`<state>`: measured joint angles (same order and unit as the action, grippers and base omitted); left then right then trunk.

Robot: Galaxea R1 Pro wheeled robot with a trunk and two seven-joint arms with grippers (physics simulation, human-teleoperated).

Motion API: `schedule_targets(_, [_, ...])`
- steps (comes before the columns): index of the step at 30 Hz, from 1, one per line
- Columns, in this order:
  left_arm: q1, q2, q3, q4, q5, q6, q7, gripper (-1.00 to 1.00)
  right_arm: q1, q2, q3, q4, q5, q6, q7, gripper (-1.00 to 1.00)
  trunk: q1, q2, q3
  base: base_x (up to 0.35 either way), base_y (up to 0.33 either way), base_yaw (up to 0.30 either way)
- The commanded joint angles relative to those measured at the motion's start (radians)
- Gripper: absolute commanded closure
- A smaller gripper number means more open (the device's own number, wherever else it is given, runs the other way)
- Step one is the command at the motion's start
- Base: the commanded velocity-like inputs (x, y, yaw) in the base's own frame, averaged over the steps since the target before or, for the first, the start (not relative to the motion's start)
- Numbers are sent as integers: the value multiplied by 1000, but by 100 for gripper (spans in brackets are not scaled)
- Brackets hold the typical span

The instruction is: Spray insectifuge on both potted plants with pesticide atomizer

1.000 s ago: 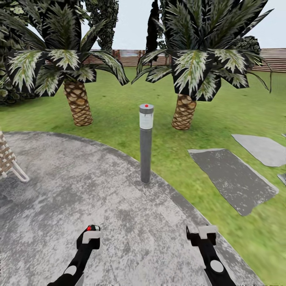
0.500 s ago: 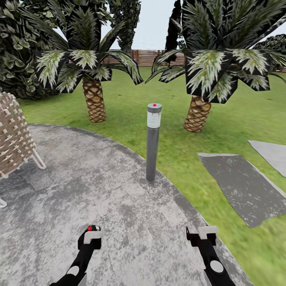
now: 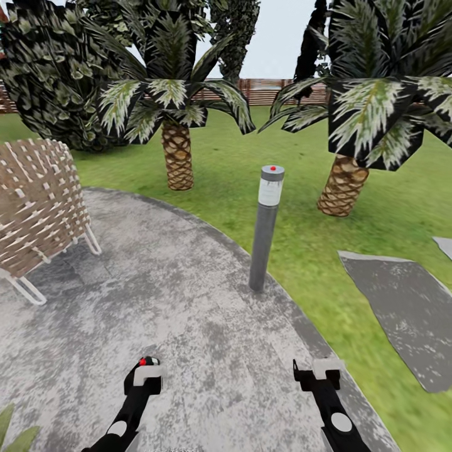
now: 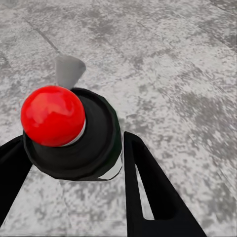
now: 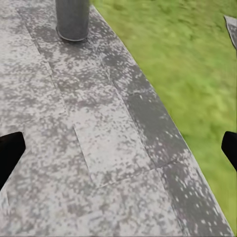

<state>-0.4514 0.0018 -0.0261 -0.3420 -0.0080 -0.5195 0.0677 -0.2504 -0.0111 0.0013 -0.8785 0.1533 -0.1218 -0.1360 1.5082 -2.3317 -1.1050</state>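
Note:
My left gripper [image 3: 146,370] is low over the garden's grey paved patio [image 3: 188,295]. It is shut on a dark round bottle with a white band and a red knob on top, which I take for the pesticide atomizer [image 4: 74,133]; a black finger [image 4: 153,192] presses its side. My right gripper [image 3: 317,371] hangs open and empty over the paving near the patio's edge, its fingertips far apart in the right wrist view. A few green leaf tips [image 3: 16,433] poke in at the near left; I cannot tell if they belong to a potted plant.
A grey bollard lamp [image 3: 265,226] with a red dot stands at the patio's rim ahead. A woven chair [image 3: 37,201] sits on the left. Two palms [image 3: 177,157] [image 3: 342,188] and a bush [image 3: 56,81] grow on the lawn [image 3: 232,182]. Grey stepping slabs [image 3: 408,314] lie right, with a slat fence [image 3: 276,91] behind.
The whole view has swung left: the lamp, palms and slabs slid right and the woven chair came further into view. Both grippers keep their pose, the left still holding the bottle.

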Motion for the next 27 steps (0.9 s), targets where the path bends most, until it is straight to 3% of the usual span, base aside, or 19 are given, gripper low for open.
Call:
schedule_targets(1, [-1, 0, -3, 1, -1, -3, 5, 100, 0, 0, 0, 0, 10, -1, -5, -100, 0, 0, -1, 0, -1, 278])
schedule_targets(27, [-1, -2, -3, 2, 2, 2, 2, 100, 0, 0, 0, 28, 16, -1, -5, -100, 0, 0, -1, 0, 0, 278])
